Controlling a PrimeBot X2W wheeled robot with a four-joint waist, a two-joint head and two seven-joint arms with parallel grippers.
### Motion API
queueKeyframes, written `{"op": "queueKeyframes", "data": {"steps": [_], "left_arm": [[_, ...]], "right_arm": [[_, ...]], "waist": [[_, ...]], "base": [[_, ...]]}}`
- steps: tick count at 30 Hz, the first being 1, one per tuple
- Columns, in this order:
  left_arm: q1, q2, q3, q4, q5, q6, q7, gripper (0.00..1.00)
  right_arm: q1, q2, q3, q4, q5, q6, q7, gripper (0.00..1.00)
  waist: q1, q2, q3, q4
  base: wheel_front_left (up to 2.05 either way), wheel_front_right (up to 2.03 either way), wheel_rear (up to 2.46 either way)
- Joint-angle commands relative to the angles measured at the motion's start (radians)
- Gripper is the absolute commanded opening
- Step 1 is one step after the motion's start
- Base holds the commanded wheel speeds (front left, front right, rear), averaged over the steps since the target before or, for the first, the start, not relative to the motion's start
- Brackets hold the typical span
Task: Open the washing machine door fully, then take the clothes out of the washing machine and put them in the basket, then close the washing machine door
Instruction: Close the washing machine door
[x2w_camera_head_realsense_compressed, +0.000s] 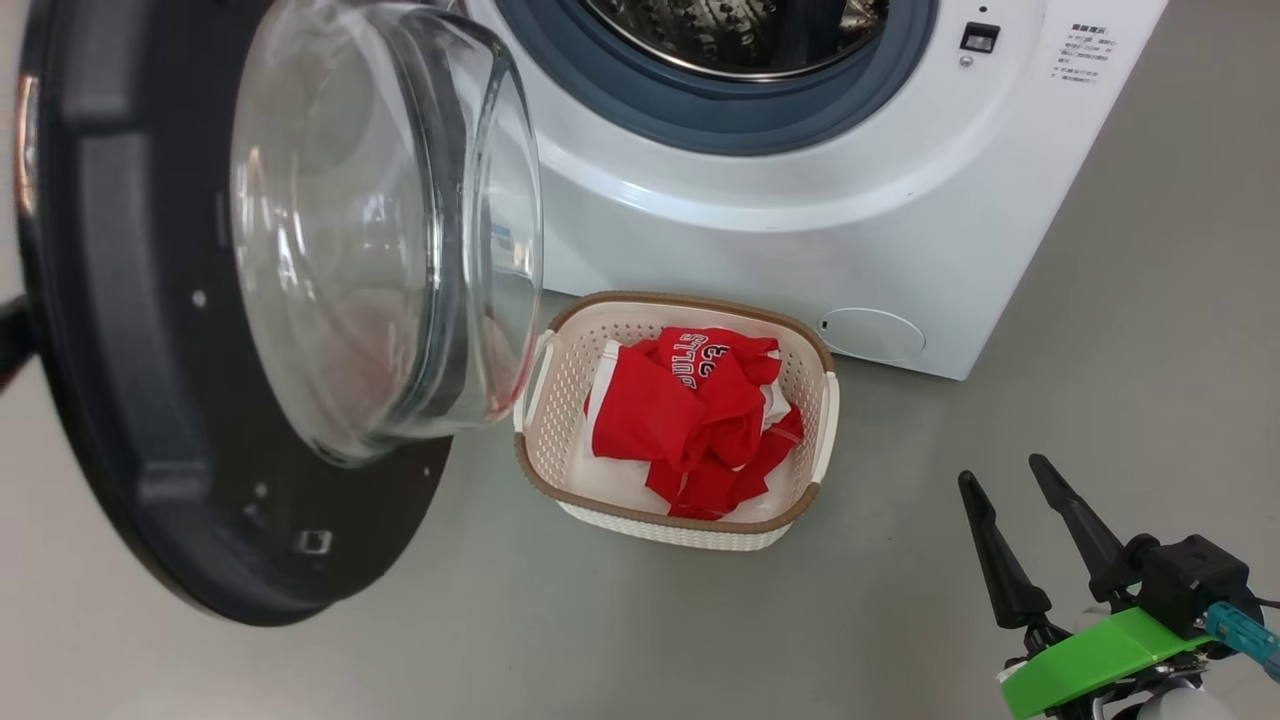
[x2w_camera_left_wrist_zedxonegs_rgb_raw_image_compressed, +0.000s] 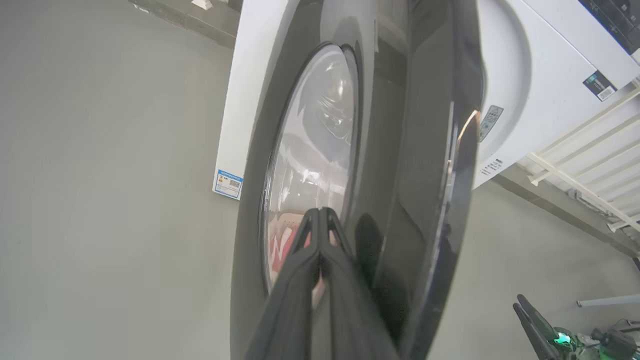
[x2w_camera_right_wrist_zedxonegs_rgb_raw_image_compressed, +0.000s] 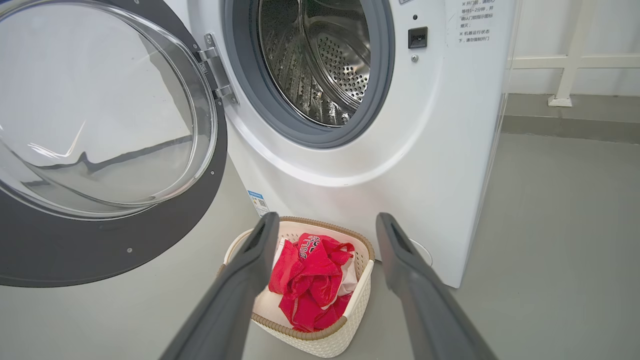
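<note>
Washing machine (x2w_camera_head_realsense_compressed: 760, 230) at top centre, its door (x2w_camera_head_realsense_compressed: 130, 350) standing open at frame left. Red clothes (x2w_camera_head_realsense_compressed: 690, 420) lie in the basket (x2w_camera_head_realsense_compressed: 690, 300) on the floor (x2w_camera_head_realsense_compressed: 1100, 400), frame centre, just before the machine. Right pincer (x2w_camera_head_realsense_compressed: 1001, 470), lower right: spread, well apart from the basket. Left pincer (x2w_camera_left_wrist_zedxonegs_rgb_raw_image_compressed: 320, 215), left wrist view: pressed together before the door's black outer face.

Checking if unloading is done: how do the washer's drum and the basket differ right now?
The drum is shiny steel; the basket is cream plastic with a brown rim. The drum's visible part holds no garment; the basket holds the red clothes. The drum sits inside the washing machine; the basket stands on the floor before it. Both have perforated walls.
</note>
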Motion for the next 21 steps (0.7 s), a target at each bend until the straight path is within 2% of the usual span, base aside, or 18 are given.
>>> {"op": "queueKeyframes", "data": {"steps": [1, 10, 21], "left_arm": [[0.0, 0.059, 0.013, -0.055, -0.019, -0.007, -0.009, 0.0], [0.034, 0.049, -0.079, -0.15, -0.039, -0.007, -0.111, 0.0], [-0.02, 0.024, -0.255, -0.211, -0.043, -0.007, -0.237, 0.0]], "right_arm": [[0.0, -0.007, 0.018, -0.022, -0.008, 0.006, -0.006, 1.0], [0.004, 0.0, 0.018, -0.02, -0.007, 0.006, -0.006, 1.0], [-0.001, 0.006, 0.022, -0.014, -0.008, 0.006, -0.006, 1.0]], "waist": [[0.0, 0.0, -0.003, -0.007], [0.0, 0.0, -0.006, -0.032], [0.0, 0.0, -0.012, -0.062]], "base": [[0.0, 0.0, 0.0], [0.0, 0.0, 0.0], [0.0, 0.0, 0.0]]}}
